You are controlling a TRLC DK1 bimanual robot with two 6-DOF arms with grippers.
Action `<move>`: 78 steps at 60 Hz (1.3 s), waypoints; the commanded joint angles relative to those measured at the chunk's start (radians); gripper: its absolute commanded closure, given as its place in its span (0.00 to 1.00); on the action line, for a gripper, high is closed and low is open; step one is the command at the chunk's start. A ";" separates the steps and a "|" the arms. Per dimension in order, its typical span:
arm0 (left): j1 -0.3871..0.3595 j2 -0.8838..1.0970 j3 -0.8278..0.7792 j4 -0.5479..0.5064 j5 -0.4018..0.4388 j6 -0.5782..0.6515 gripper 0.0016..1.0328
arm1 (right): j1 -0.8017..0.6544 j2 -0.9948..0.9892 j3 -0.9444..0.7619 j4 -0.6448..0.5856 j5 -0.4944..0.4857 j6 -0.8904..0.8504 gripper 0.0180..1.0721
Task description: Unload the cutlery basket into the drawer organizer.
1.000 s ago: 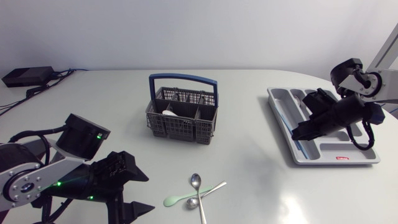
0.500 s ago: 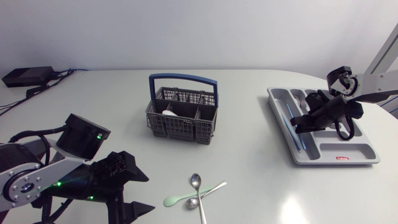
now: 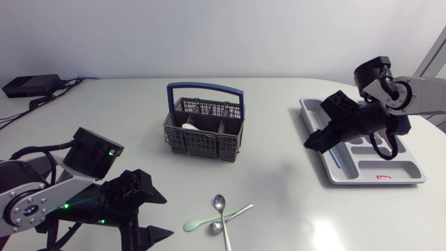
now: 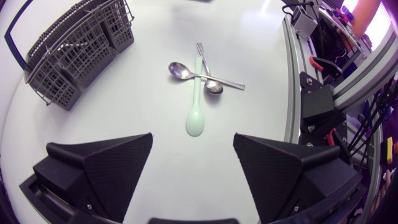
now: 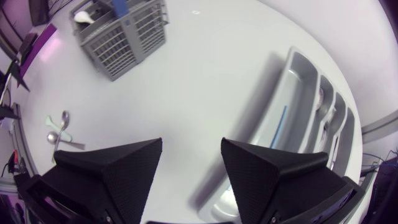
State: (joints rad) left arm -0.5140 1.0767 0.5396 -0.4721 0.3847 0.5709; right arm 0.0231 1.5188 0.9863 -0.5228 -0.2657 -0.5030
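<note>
**Clerk:** Head view, what differs?

**Inspector:** The right gripper (image 3: 315, 141) has shifted left. It was above the drawer organizer (image 3: 390, 174); it now hangs over that tray's left rim, fingers parted, nothing between them. The left gripper (image 3: 155, 215) is unchanged at the near left, spread wide and empty. The cutlery basket (image 3: 202, 145) stands as before at the table's middle. The green spoon (image 3: 198, 224), metal spoon (image 3: 219, 203) and second metal spoon (image 3: 215, 227) lie crossed on the near table, unmoved.

**Clerk:** Anything obscured?

**Inspector:** The right arm covers part of the organizer. A blue piece (image 3: 336, 162) shows in its left slot. A white item (image 3: 189, 126) sits in the basket; I cannot identify it.

**Clerk:** Left wrist view?

**Inspector:** Left gripper (image 4: 193, 140) wide open, holding nothing. The green spoon (image 4: 195, 112) lies just ahead of it, under both metal spoons (image 4: 180, 70). The basket (image 4: 74, 56) is well beyond, cut off by the frame.

**Clerk:** Right wrist view?

**Inspector:** Right gripper (image 5: 191, 144) open and empty above bare table. The organizer (image 5: 292, 124) lies beside it, its near end hidden behind one finger. The basket (image 5: 121, 37) is far ahead, contents indistinct.
</note>
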 commanded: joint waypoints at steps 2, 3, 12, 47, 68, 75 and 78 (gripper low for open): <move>-0.009 0.026 0.013 0.006 0.000 -0.019 0.11 | 0.109 -0.045 -0.054 -0.097 -0.003 0.001 0.27; -0.009 0.028 0.014 0.006 0.000 -0.019 0.11 | 0.132 -0.054 -0.055 -0.115 -0.003 0.012 0.27; -0.011 0.035 0.019 0.006 0.000 -0.019 0.11 | 0.307 -0.097 -0.057 -0.194 0.005 0.212 0.27; -0.021 0.037 0.014 0.009 -0.001 -0.023 0.11 | 0.824 0.152 0.043 -0.313 0.206 0.739 0.18; -0.081 0.129 0.017 0.075 -0.076 -0.020 0.11 | 0.864 0.271 0.072 -0.221 0.161 0.813 0.43; -0.081 0.143 0.017 0.084 -0.076 -0.019 0.11 | 0.888 0.274 0.069 -0.183 0.115 0.825 0.49; -0.081 0.143 0.019 0.084 -0.076 -0.019 0.11 | 0.903 0.287 0.072 -0.175 0.115 0.831 0.49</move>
State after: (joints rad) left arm -0.5900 1.2007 0.5396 -0.3901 0.3088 0.5674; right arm 0.9047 1.7798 1.0458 -0.7063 -0.1406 0.2897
